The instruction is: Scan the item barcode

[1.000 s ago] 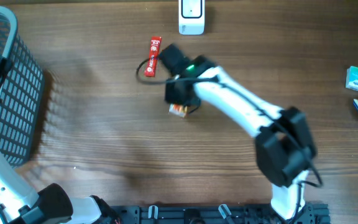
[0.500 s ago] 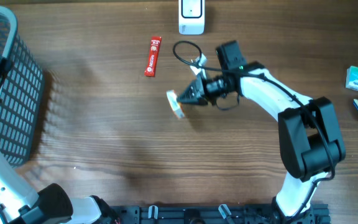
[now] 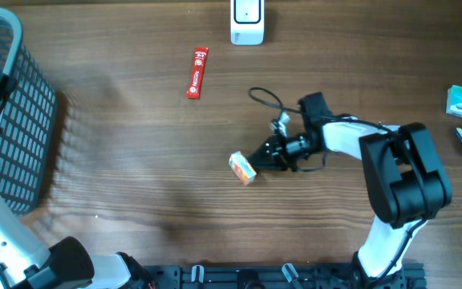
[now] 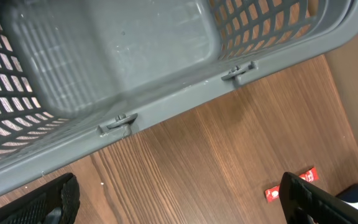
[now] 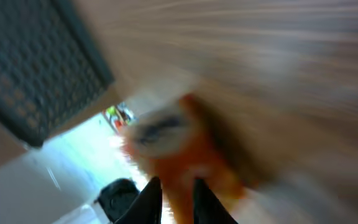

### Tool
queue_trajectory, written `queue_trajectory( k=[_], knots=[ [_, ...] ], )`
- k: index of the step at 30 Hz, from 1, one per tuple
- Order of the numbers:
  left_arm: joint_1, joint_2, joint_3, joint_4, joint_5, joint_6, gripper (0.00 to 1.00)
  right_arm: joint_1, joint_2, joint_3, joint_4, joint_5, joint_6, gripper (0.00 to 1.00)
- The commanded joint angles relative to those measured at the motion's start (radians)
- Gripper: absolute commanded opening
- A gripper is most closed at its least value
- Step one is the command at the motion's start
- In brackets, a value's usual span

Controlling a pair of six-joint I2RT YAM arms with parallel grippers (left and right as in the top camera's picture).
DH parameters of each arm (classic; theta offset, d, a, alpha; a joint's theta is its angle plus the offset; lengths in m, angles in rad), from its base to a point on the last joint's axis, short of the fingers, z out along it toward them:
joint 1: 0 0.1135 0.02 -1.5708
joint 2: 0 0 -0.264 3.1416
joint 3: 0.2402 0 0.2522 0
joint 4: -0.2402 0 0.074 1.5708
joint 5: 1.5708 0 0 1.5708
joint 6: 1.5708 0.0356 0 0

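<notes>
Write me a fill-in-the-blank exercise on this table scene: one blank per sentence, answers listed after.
1. The right gripper points at a small ___ box.
2. In the overhead view, the red stick packet lies to the ___ of the white scanner.
3. The left gripper, jaws wide apart, faces a grey mesh ___.
Missing words: orange; left; basket.

The orange item [image 5: 182,155] is blurred beyond reading.

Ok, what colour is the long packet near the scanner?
The packet is red; overhead shows it best.
</notes>
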State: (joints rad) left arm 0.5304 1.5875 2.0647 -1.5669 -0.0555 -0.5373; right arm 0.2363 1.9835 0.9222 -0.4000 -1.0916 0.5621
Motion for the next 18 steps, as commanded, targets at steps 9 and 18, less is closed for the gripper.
queue_trajectory(
  k=[9, 18],
  knots=[
    [0.005, 0.004, 0.004, 0.002, -0.006, -0.01, 1.0, -0.171, -0.076, 0.198, -0.519, 0.62, -0.118, 0.54],
    [0.005, 0.004, 0.004, 0.002, -0.006, -0.01, 1.0, -0.068, -0.302, 0.339, -0.627, 0.618, -0.368, 0.73]
  ],
)
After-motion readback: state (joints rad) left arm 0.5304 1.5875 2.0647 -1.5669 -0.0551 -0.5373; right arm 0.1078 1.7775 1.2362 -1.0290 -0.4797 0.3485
